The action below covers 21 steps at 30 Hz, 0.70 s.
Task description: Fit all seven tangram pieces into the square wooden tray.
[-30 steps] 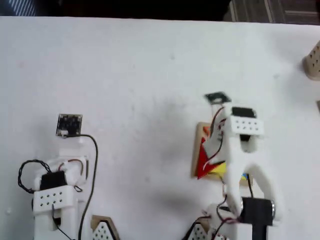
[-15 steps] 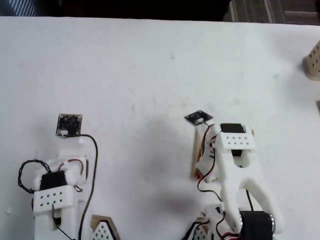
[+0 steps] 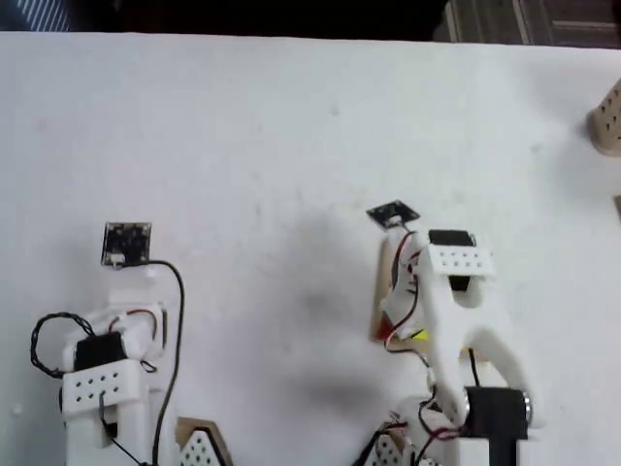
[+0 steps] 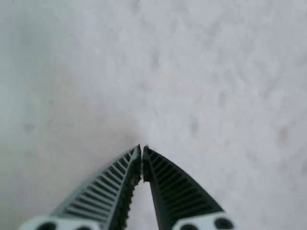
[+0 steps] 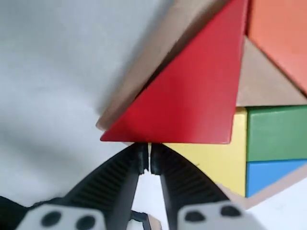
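Note:
The square wooden tray [image 5: 144, 76] lies under my right arm [image 3: 456, 262], and its left rim [image 3: 381, 282] shows in the high view. A red triangle [image 5: 192, 105] rests with one corner over the rim. Beside it in the tray are a yellow piece [image 5: 216, 163], a green piece [image 5: 276, 132], a blue piece [image 5: 273, 175] and an orange piece [image 5: 278, 38], with bare tray floor [image 5: 261, 81] between them. My right gripper [image 5: 146, 155] is shut, its tips at one of the red triangle's short edges. My left gripper [image 4: 142, 151] is shut over bare white table, on the left arm [image 3: 97, 379].
A pegged wooden block [image 3: 606, 121] stands at the table's right edge. Two pegged wooden holders [image 3: 199, 445] sit at the front edge by the arm bases. A black cable [image 3: 179, 320] loops off the left arm. White table [image 3: 291, 126] stretches wide behind the tray.
My right arm swung over the tray toward the front and left, then eased back a little, covering the red and yellow pieces. The left arm's wrist shifted slightly left.

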Motion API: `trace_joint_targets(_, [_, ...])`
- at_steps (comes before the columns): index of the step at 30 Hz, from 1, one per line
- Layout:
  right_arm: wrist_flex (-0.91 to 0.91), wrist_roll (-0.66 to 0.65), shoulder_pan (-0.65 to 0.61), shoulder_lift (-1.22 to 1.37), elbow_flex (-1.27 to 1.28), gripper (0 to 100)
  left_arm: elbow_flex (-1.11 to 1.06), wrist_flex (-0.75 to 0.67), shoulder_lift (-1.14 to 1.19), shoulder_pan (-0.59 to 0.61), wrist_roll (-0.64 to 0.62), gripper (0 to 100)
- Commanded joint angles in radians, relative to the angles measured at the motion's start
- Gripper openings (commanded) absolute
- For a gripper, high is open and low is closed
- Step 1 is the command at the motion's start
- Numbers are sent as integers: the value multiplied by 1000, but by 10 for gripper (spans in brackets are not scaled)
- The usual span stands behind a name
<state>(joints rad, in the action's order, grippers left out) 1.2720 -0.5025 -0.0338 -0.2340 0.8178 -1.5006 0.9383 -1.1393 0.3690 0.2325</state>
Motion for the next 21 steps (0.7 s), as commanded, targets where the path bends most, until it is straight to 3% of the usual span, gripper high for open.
trace_joint_targets(1, [-5,8,56,87,-130,18,5,-17,-1,12,-3,31])
trace_joint_targets(9, [76,-2,133,108,-227,18,5,-18,-1,12,-3,31])
trace_joint_targets(21, [27,9,96,113,-164,18,5,-18,-1,12,-3,31])
